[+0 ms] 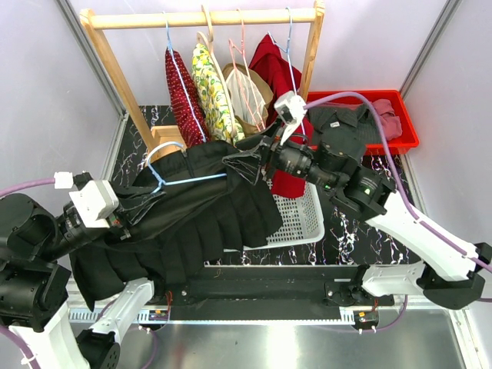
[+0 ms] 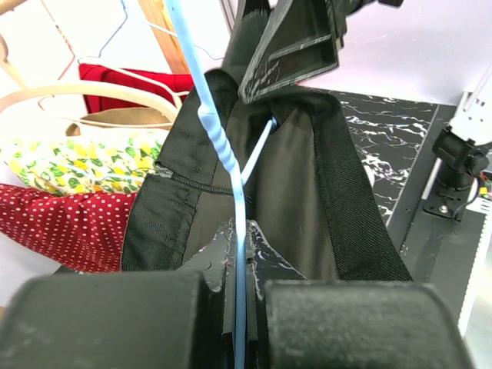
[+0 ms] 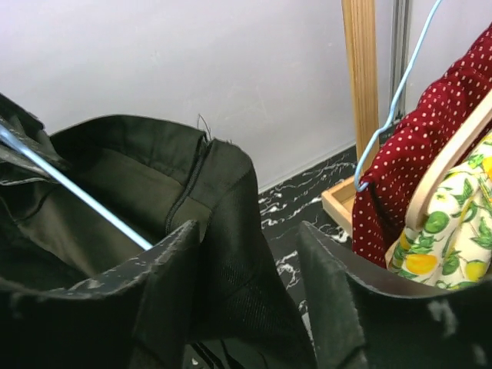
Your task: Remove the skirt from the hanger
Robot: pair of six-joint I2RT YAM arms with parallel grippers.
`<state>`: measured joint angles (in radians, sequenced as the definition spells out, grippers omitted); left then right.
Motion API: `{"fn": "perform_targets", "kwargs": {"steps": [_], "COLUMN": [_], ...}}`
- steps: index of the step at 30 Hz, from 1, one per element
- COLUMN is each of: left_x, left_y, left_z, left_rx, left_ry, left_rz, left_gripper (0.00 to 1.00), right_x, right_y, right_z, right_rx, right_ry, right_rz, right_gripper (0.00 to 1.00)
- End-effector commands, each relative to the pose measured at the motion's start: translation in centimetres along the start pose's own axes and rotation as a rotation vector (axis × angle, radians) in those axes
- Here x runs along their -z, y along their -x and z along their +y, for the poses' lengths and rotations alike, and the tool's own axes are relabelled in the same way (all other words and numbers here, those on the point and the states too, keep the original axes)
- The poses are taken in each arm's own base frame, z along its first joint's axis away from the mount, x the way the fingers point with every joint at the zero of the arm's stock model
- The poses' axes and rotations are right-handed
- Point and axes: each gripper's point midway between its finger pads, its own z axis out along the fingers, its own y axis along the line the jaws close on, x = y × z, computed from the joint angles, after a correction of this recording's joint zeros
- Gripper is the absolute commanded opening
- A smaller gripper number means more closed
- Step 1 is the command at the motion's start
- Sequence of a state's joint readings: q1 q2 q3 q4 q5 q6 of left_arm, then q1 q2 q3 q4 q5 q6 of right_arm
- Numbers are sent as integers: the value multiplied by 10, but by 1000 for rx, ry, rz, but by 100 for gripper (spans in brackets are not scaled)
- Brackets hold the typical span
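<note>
1. Left gripper point(image 2: 240, 254) is clamped tight on the blue hanger point(image 2: 219, 146), with the black skirt point(image 1: 207, 219) hanging off it between the arms
2. Right gripper point(image 3: 250, 269) has its jaws apart around the waistband point(image 3: 223, 177), not pinching yet
3. Risk imo: a shallow bite slips off, or the hanger end snags the fabric

Bright even light, blurry wrist-view foregrounds

Beyond the right gripper point(image 1: 237, 164) a wooden clothes rack point(image 1: 204, 17) stands against pale, evenly lit walls point(image 1: 46, 84). Below the gripper spreads a black marbled tabletop point(image 1: 347, 238). A white basket point(image 1: 304, 219) sits just beside it, and a red bin point(image 1: 401, 144) lies farther off to its right.
</note>
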<state>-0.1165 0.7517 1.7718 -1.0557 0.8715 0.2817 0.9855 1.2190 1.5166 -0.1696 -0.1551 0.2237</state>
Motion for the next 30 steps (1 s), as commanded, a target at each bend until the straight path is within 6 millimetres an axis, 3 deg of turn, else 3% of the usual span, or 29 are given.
{"fn": "perform_targets", "kwargs": {"steps": [1,3,8,10,14,19,20,25,30], "left_x": [4,5,5,2,-6,-26,-29,-49,-63], "left_y": [25,26,27,21,1,-36,-38,-23,-1], "left_z": [11,12,13,14,18,28,30,47,47], "left_rx": [-104,-114,-115,-103,-84,-7,0,21,69], "left_ry": [68,76,83,78,63,13,8,-24,-99], "left_rz": [-81,-85,-89,-76,-39,30,31,-17,-76], "left_gripper": [0,0,0,0,3,3,3,4,4], "right_x": [-5,-7,-9,-9,-10,-22,-30,-51,-63], "right_y": [8,5,8,15,50,69,63,57,45], "right_z": [10,7,2,-1,4,22,26,41,47], "right_rx": [-27,-30,-27,-2,47,21,10,-67,-105], "right_ry": [32,24,-9,-31,-37,43,75,159,176], "right_rz": [-2,9,7,-1,-49,-58,-37,11,74], "right_gripper": [56,49,9,1,1,2,3,2,2]}}
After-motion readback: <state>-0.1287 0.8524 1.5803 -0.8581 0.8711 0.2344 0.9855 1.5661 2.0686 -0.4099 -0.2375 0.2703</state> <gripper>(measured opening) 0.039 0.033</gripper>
